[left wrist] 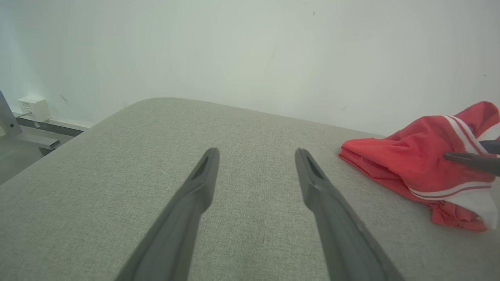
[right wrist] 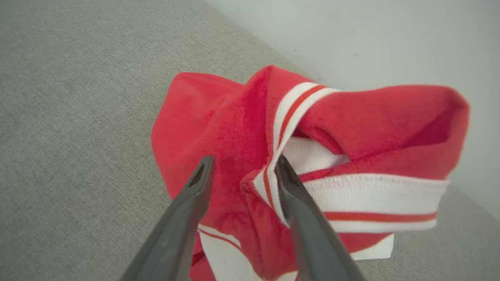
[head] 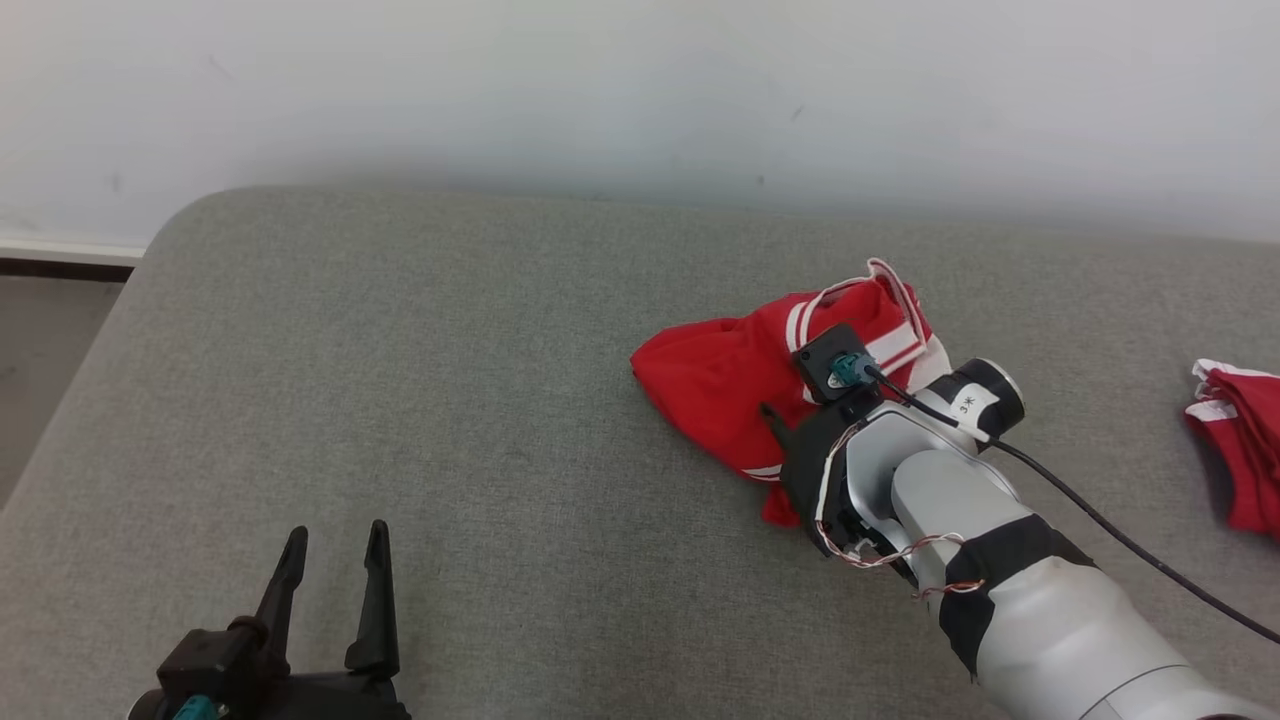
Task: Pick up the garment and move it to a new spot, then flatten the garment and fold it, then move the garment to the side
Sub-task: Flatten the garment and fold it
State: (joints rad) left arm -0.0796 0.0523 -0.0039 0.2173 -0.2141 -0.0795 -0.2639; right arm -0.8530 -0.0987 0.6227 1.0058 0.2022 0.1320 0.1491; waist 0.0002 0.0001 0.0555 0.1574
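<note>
**Right hand open on the red garment, left hand empty**

The wall (head: 600, 90) ahead of you is plain and pale, with a few small marks. It meets the far edge of the grey cushion (head: 400, 400), a woven padded top with a rounded far-left corner. Left of the cushion you can see a strip of floor (head: 40, 350) and a dark baseboard (head: 60, 265). Your left wrist view also shows a small white box (left wrist: 34, 108) low on the wall.

The red garment (head: 720, 375), trimmed in white stripes, lies bunched right of centre on the cushion, toward the wall. In the head view your right arm (head: 1000, 560) covers the garment's near-right part, so you cannot make out its full outline or what kind of garment it is. A second red-and-white cloth (head: 1235, 440) lies well apart at the right edge, cut off by the frame.

Your right hand (right wrist: 244, 166) is down on the garment with its fingers wide apart. A raised fold with a striped hem stands between them. One finger touches the hem and the other lies against red cloth, but nothing is pinched. In the head view the wrist camera (head: 835, 362) hides most of those fingers.

Your left hand (head: 337, 535) is wide open and empty over bare cushion at the lower left, well apart from the garment. The bottom edge cuts off its base.
</note>
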